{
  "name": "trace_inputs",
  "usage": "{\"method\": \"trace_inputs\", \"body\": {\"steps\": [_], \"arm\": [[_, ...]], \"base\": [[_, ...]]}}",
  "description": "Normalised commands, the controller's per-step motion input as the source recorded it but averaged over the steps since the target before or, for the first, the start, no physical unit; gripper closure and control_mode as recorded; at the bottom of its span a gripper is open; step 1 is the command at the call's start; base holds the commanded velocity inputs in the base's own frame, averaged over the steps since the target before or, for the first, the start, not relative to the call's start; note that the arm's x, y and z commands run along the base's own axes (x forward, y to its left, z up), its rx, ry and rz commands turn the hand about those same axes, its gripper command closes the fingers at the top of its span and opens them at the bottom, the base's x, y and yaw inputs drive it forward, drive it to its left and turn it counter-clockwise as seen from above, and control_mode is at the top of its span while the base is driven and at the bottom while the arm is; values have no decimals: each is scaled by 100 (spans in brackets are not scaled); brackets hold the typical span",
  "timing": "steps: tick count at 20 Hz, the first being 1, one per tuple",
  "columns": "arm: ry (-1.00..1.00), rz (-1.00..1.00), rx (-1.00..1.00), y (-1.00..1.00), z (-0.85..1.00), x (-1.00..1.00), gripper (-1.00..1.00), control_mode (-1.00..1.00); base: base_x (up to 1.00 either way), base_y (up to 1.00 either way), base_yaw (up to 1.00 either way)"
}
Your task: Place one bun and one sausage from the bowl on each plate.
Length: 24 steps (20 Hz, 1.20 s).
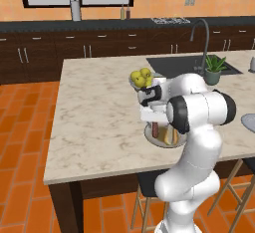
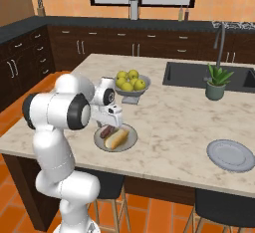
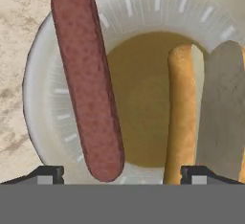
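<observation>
The wide olive-brown bowl (image 2: 130,142) sits near the island's front edge, with its pale rim (image 3: 40,98) and olive bottom close up in the hand view. In it lie a reddish-brown sausage (image 3: 86,74) and a tan bun (image 3: 184,113); both also show in the right base view as the sausage (image 2: 105,130) and the bun (image 2: 118,138). My gripper (image 3: 123,175) hangs open just above the bowl (image 1: 167,142), with the sausage's near end between its spread fingertips (image 3: 45,174). One grey plate (image 2: 230,155) lies bare to the right, also seen as the plate (image 1: 249,121). The other plate is out of view.
A grey footed bowl of yellow-green fruit (image 2: 130,83) stands just behind the olive bowl. Further right are a potted plant (image 2: 216,82), the dark sink (image 2: 199,75) and its faucet (image 1: 204,38). Stools (image 2: 219,207) stand under the island's front edge.
</observation>
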Motion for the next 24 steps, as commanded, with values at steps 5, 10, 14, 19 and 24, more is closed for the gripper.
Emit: {"method": "trace_inputs", "body": {"steps": [5, 10, 14, 19, 24], "arm": [[-21, -5, 0, 0, 75, -89, -100, -100], [-24, -4, 2, -10, 67, -100, -100, -100], [-24, 0, 1, 0, 100, -99, -100, -100], [-25, 0, 0, 0, 90, -86, -100, -100], [-12, 0, 3, -5, 34, -40, -100, 100]], "base": [[0, 0, 0], [0, 0, 0], [0, 0, 0], [0, 0, 0], [-45, -33, 0]]}}
